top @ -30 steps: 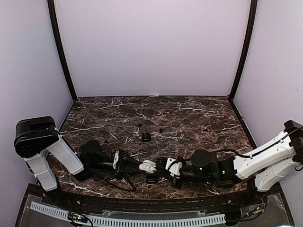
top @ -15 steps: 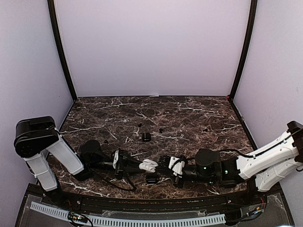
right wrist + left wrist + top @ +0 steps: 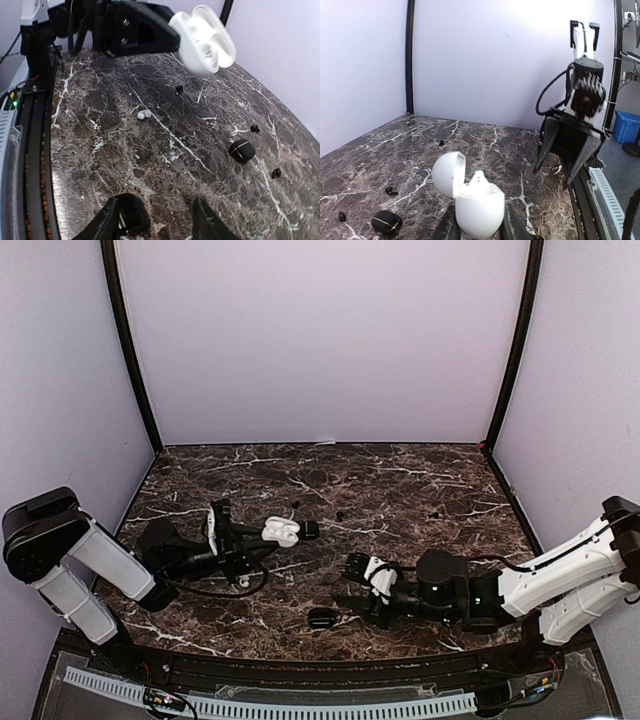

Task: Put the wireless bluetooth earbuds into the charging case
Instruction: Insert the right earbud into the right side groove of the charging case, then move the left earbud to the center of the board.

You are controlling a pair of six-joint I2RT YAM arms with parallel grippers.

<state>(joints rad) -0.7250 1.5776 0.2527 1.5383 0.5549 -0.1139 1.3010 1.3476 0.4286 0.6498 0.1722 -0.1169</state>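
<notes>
Left hand (image 3: 480, 229) clamped on open white charging case (image 3: 476, 202), held above table (image 3: 420, 480). White earbud (image 3: 144, 114) lies loose on table near the case. Right hand (image 3: 159, 220): fingers apart, empty. Step, as judged: fetching the earbud. Next move needs a fine pinch and alignment to the case socket.

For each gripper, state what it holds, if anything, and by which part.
The left gripper clamps the open white charging case by its lower body, lid free. The right gripper is open and holds nothing.

A glossy white charging case (image 3: 475, 205), a black case (image 3: 242, 150) and black earbuds (image 3: 255, 128) contrast with the dark brown, white-veined marble tabletop (image 3: 400, 490).
</notes>
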